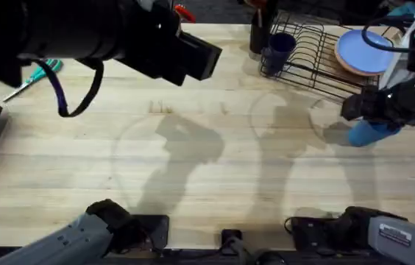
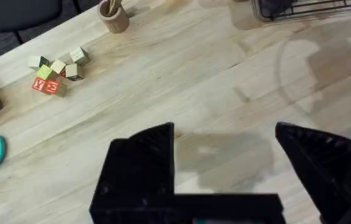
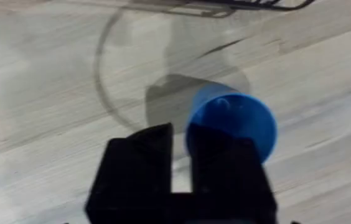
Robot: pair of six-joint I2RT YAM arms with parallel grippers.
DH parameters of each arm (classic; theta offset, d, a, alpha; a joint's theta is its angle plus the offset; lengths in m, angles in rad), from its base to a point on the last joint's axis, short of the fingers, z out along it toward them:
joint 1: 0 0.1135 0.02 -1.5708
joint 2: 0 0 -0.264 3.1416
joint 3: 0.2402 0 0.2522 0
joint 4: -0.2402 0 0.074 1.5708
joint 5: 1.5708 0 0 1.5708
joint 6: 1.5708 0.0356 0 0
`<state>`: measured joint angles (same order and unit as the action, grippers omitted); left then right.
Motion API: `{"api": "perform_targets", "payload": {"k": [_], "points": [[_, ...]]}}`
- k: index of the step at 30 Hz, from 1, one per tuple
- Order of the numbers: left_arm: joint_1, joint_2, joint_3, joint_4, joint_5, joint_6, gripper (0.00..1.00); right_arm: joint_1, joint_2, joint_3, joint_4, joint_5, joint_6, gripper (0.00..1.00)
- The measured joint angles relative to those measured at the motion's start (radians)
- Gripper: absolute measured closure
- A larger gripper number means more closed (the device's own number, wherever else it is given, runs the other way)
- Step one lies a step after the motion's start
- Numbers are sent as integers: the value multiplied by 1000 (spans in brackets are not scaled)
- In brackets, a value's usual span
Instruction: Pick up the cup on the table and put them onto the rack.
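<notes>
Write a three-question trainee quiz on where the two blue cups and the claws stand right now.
1. True or false: the dark navy cup sits in the rack.
2. The light blue cup is at: A) the right claw B) the left claw C) the plate
3. Fill in: the left claw's fingers are ____.

Key: 1 true; 2 A; 3 open
</notes>
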<state>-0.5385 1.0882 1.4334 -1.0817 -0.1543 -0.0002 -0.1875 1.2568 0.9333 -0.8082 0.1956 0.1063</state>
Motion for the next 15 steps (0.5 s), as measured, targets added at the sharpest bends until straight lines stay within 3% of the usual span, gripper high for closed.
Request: {"api": "perform_targets", "payload": {"k": [5,15], "points": [[0,0,0,0,0,0,7,0,0,0,-1,25,15,952],[0,0,0,0,0,0,7,1,-24,1,-10,43,21,970]]}}
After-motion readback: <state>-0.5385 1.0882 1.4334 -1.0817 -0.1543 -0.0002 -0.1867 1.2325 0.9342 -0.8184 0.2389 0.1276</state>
